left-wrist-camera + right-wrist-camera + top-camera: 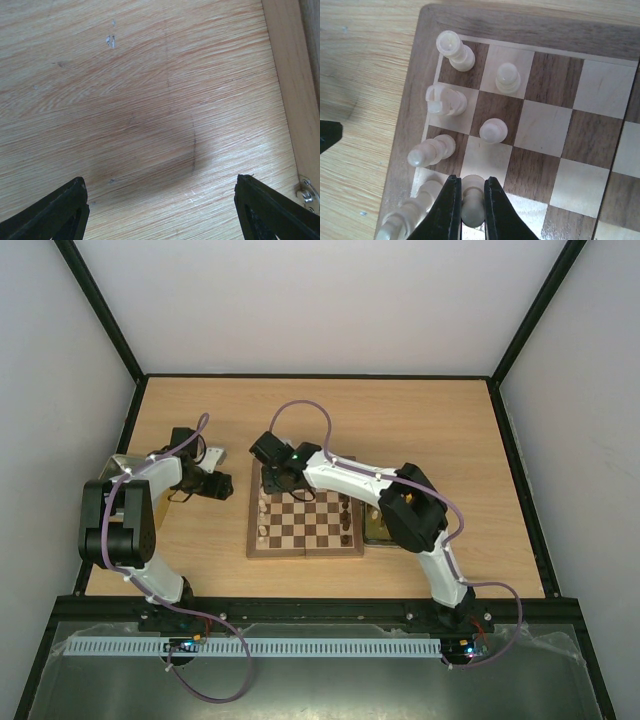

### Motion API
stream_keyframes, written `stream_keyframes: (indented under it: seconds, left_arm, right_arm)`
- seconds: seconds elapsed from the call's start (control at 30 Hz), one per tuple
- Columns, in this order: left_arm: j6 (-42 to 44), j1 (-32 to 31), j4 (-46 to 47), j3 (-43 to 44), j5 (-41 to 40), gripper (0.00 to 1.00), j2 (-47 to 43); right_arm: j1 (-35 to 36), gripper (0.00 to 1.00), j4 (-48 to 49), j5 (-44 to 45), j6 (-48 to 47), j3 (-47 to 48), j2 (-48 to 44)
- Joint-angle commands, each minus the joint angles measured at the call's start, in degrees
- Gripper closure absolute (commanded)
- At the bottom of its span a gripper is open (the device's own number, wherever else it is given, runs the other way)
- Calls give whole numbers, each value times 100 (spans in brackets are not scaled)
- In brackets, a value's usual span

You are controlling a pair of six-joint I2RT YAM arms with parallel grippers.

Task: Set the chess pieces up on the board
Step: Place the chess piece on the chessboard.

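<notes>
The board [305, 553] lies mid-table, with cream chess pieces [263, 510] along its left side and dark ones [347, 520] along its right. My right gripper [272, 472] is over the board's far-left corner. In the right wrist view, my right gripper [471, 181] is shut, empty, above a cream pawn [472, 210] whose base is over a light square. Two cream pawns [493, 131] stand ahead of it and taller cream pieces [445, 100] line the edge column. My left gripper [162, 182] is open over bare table, holding nothing.
A shiny gold tray [378, 530] sits against the board's right side, under the right arm. A dull tin [118, 468] shows behind the left arm. In the left wrist view, the board's pale wooden edge [287, 75] and a metal fitting [307, 192] are at the right.
</notes>
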Motion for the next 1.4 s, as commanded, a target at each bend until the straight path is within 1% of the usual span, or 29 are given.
stream_keyframes:
  seconds: [0.0, 0.4, 0.6, 0.67, 0.73, 0.8, 1.1, 1.37]
  left_arm:
    - [3, 19, -26, -62, -1, 20, -90]
    - [6, 19, -12, -62, -2, 20, -77]
    - [14, 19, -3, -71, -2, 20, -61]
    - [14, 19, 1, -71, -6, 20, -52]
    - [14, 19, 0, -71, -8, 20, -62]
    - [14, 19, 1, -71, -7, 20, -60]
    - [16, 20, 1, -79, -20, 20, -68]
    - [26, 19, 2, -66, -28, 20, -27]
  right_arm:
    - [5, 94, -82, 24, -99, 181, 196]
    - [11, 94, -73, 82, -128, 289, 367]
    - [8, 92, -108, 139, -156, 352, 399]
    - [9, 89, -115, 169, -157, 352, 396]
    - [4, 83, -116, 178, -167, 352, 402]
    - [12, 80, -103, 211, -159, 334, 377]
    - [11, 78, -46, 256, -125, 306, 264]
    - [3, 79, 31, 396, -96, 271, -113]
